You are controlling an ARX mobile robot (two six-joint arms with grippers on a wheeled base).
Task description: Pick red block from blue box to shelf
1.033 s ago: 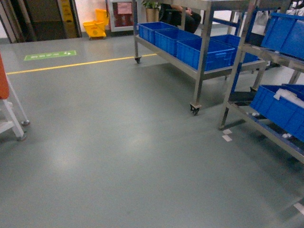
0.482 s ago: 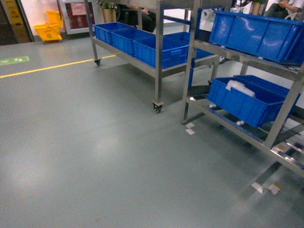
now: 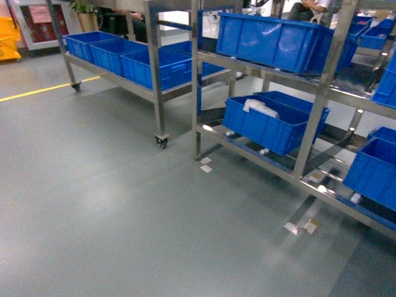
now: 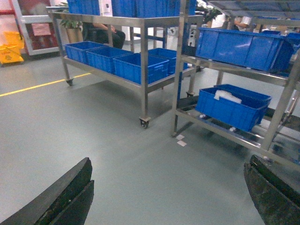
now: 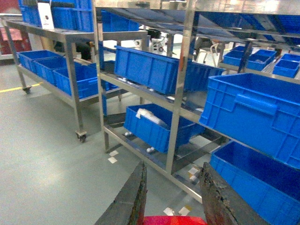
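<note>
I'm carrying the small glossy red block (image 5: pixel 174 220) pinched in the right gripper (image 5: pixel 173 208) jaws, held low for transit toward the tall silver steel shelf (image 3: pixel 325 93). Left gripper (image 4: pixel 168 197) jaws are hanging wide apart, empty.

Red block (image 5: pixel 174 220) between fingers (image 5: pixel 133 197), facing shelf (image 5: pixel 180 93)

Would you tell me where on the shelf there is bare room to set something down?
The clearest gap is on the shelf's bottom rails, between the white-bag crate and the lower right crate. The tier above is crowded by the upper crate. The floor in front is open for passing.
</note>
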